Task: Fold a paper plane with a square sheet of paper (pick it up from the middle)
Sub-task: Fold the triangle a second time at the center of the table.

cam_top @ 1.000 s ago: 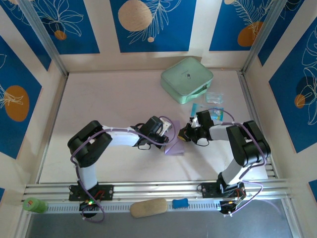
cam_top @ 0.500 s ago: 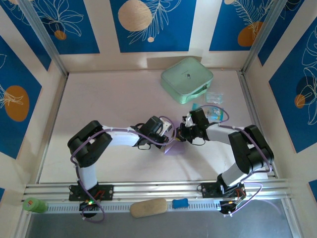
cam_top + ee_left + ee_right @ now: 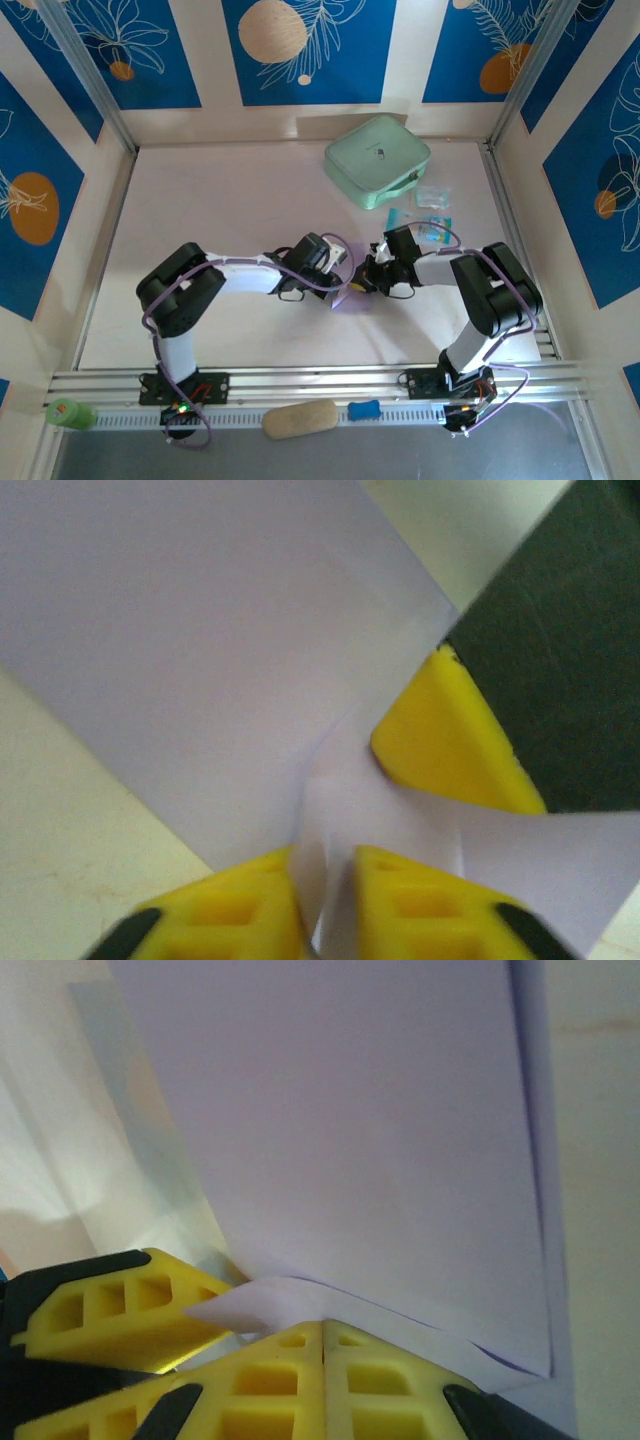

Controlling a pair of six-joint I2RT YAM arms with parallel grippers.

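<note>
The left gripper [image 3: 325,860] is being held with its jaws slightly parted, and a thin flap of the square sheet of paper [image 3: 200,630] is standing in the narrow gap between them; no firm pinch is being shown. The right gripper [image 3: 322,1328] is being held clenched, its yellow fingers meeting with no gap, and its tip is being pressed against a folded edge of the lavender sheet; whether paper is being caught between those fingers cannot be told. In the left wrist view one right finger [image 3: 450,745] is being set on the paper just beyond the left jaws, and in the right wrist view a left finger [image 3: 110,1320] is being seen just beside the right ones. From above, the two grippers are being held tip to tip over the middle of the table [image 3: 220,200], with the partly folded sheet lying under them and just toward the near edge. The mint-green case [image 3: 377,160] is being seen well apart at the far side, just right of the middle, with small blue packets [image 3: 432,200] just beside it.
</note>
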